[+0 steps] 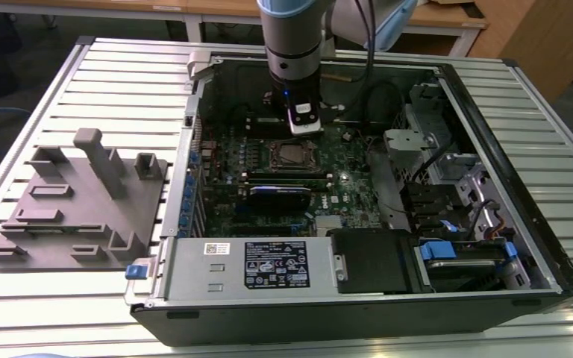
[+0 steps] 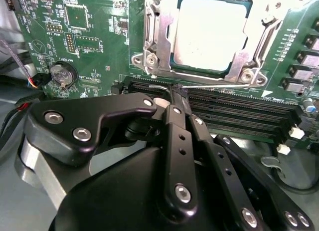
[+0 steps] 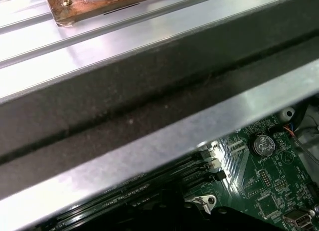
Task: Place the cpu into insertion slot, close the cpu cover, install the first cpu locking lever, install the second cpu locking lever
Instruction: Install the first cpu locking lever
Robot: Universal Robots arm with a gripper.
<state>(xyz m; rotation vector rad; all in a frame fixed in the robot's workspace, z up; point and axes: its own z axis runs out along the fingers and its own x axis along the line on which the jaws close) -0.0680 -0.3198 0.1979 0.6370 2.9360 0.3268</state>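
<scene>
I find the black, multi-link metal gripper point(image 2: 175, 94) lowered inside the open dark computer case point(image 1: 366, 321). Its fingers are drawn narrow, with the tips together at a thin silvery wire locking lever point(image 2: 219, 86). I cannot tell whether the wire is actually pinched.

Just beyond the tips, the flat square cpu point(image 2: 209, 34), with a pale matt metal top, lies seated in the insertion slot point(image 1: 292, 154). The thin silvery stamped cpu cover point(image 2: 155, 39) lies flat around it, framing the top through its window. The wire runs along the cover's near edge, between it and the long black memory slots point(image 2: 239, 111) of the green motherboard point(image 2: 94, 21).

The cover's far side is cut off in the second wrist view. In the first wrist view a brushed metal case rim point(image 3: 149, 136) hides most of the board.
</scene>
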